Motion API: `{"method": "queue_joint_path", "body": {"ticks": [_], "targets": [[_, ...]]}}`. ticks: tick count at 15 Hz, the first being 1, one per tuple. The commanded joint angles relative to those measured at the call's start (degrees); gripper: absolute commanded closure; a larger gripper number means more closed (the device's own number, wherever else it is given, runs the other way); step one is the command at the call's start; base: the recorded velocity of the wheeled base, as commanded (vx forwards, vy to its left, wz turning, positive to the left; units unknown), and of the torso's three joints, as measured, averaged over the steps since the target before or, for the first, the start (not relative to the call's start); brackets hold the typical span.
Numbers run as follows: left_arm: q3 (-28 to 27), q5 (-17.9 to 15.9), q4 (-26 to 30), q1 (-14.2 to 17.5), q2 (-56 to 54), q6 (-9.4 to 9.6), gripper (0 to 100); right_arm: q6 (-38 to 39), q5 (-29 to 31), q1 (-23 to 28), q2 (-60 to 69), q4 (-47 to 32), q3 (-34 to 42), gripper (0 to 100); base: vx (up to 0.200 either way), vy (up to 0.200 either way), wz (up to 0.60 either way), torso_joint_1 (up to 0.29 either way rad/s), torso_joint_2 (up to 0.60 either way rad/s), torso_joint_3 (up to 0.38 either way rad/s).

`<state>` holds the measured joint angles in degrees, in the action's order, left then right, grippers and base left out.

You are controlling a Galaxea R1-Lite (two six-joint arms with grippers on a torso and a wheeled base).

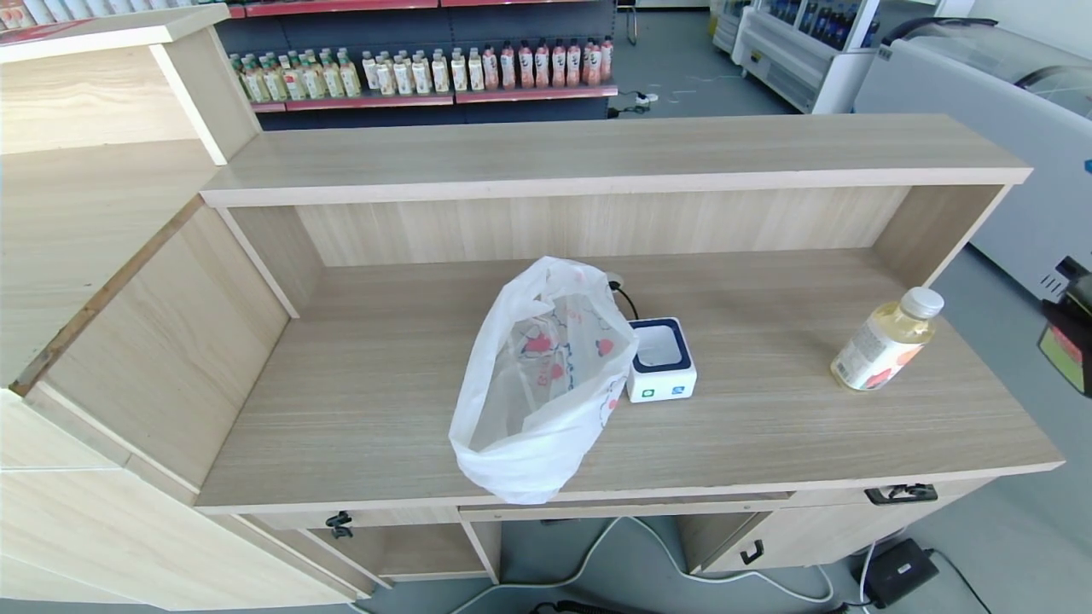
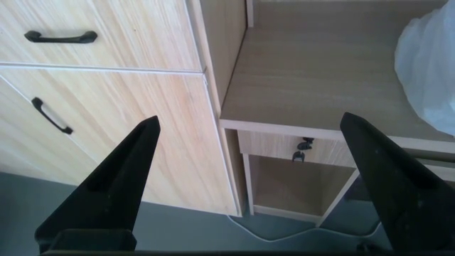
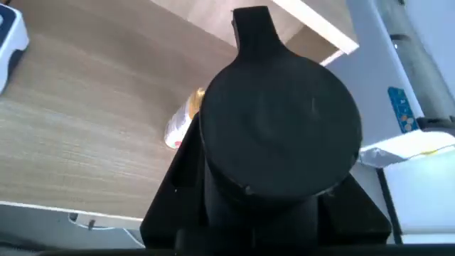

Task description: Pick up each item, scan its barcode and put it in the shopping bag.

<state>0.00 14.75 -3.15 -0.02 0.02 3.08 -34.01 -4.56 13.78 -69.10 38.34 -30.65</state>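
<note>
Counter (image 1: 768, 443): bag (image 1: 546, 375) at front edge, bottle (image 1: 887, 341) near right end; left hand (image 2: 250, 119) splayed wide, right hand (image 3: 254, 35) unclear.

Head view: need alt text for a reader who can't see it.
A white plastic shopping bag stands open in the middle of a light wooden checkout counter, with a small white barcode scanner beside it on the robot's right. A white-capped bottle of yellow drink stands near the right end, and shelves of bottled drinks line the background.

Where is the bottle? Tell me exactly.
In the head view the bottle stands on the right side of the counter, well apart from the scanner and the shopping bag at the middle.
</note>
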Motion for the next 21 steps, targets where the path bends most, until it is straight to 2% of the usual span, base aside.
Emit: {"method": "queue_joint_path", "body": {"ticks": [1, 3, 5, 10, 11, 12, 14, 16, 17, 19, 20, 21], "targets": [[0.00, 0.02, -0.02, 0.02, -0.02, -0.01, 0, 1.93, 1.92, 2.92, -0.78, 0.51, 1.56, 100, 0.000, 0.000, 0.00, 0.000, 0.00, 0.000], [0.00, 0.02, -0.02, -0.06, -0.02, -0.01, 0, 2.72, 4.38, 4.15, -1.57, 0.51, 1.64, 100, 0.000, 0.000, 0.00, 0.000, 0.00, 0.000], [0.00, 0.02, -0.02, 0.02, -0.02, -0.01, 0, 3.07, 3.59, 4.15, -1.30, 0.60, 1.82, 100, 0.000, 0.000, 0.00, 0.000, 0.00, 0.000], [0.00, 0.02, -0.02, 0.02, -0.02, -0.01, 0, 5.97, 2.71, 0.29, -2.80, 0.16, 0.15, 100, 0.000, 0.000, 0.60, -0.001, 0.00, 0.003], [0.00, 0.02, -0.02, 0.02, -0.02, -0.01, 0, 8.96, 1.48, -0.24, -4.12, -0.11, -1.43, 100, 0.000, 0.000, 0.60, 0.007, 0.00, 0.002], [0.00, 0.02, -0.02, 0.02, -0.02, -0.01, 0, 14.76, -1.07, -0.33, -7.02, -2.39, -3.45, 100, 0.000, 0.000, 0.00, 0.000, 0.00, 0.000], [0.00, 0.02, -0.02, 0.02, -0.02, -0.01, 0, 24.61, -2.30, -0.33, -13.61, -7.31, -8.99, 100, 0.000, 0.000, 0.00, 0.000, 0.00, 0.000], [0.00, 0.02, -0.02, 0.02, -0.02, -0.01, 0, 40.69, -4.93, -2.35, -21.08, -7.23, -15.14, 100, 0.000, 0.000, 0.00, 0.000, 0.00, 0.000], [0.00, 0.02, -0.02, -0.06, -0.02, -0.01, 0, 45.88, -5.99, -3.32, -24.51, -7.23, -18.40, 100, 0.000, 0.000, 0.00, 0.000, 0.00, 0.000], [0.00, 0.02, -0.02, 0.02, -0.02, -0.01, 0, 53.79, -11.26, -4.81, -29.43, -6.96, -23.49, 100, 0.000, 0.000, 0.00, 0.000, 0.00, 0.000], [0.00, 0.02, -0.02, 0.02, -0.02, -0.01, 0, 55.37, -13.37, -5.34, -30.57, -6.96, -24.90, 100, 0.000, 0.000, 0.00, 0.000, 0.00, 0.000], [0.00, 0.02, -0.02, 0.02, -0.02, -0.01, 0, 56.25, -18.47, -5.78, -32.33, -6.96, -26.66, 100, 0.000, 0.000, 0.00, 0.000, 0.00, 0.000]]}}
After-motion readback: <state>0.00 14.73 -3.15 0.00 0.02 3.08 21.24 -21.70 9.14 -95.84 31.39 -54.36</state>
